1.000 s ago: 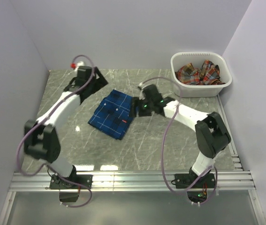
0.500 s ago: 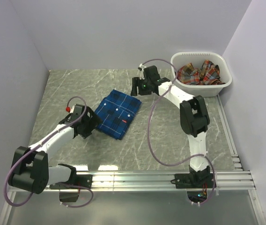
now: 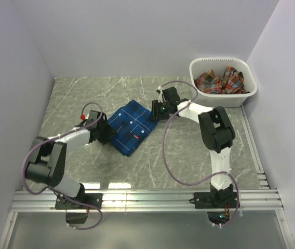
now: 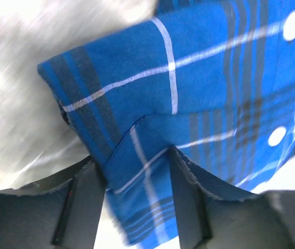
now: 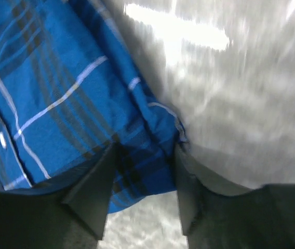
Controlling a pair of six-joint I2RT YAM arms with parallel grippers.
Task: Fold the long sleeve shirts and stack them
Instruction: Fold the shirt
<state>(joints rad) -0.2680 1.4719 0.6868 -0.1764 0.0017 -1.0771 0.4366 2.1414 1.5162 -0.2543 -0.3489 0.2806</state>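
Top external, grey-veined marble table [image 3: 137, 166], pale lilac walls [image 3: 137, 31], blue shirt [image 3: 132, 123] edges between both jaws, grip unclear.

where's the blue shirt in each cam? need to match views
Top external: blue shirt, just left of centre.
Left wrist: fills centre and right, edge between the fingers of the left hand.
Right wrist: left half, corner between the fingers of the right hand.
Shared landmark: grey marbled table.

You get bright, even top light, glare on the near table [image 3: 189, 161]; wrist views blur the shirt [image 4: 199, 93].
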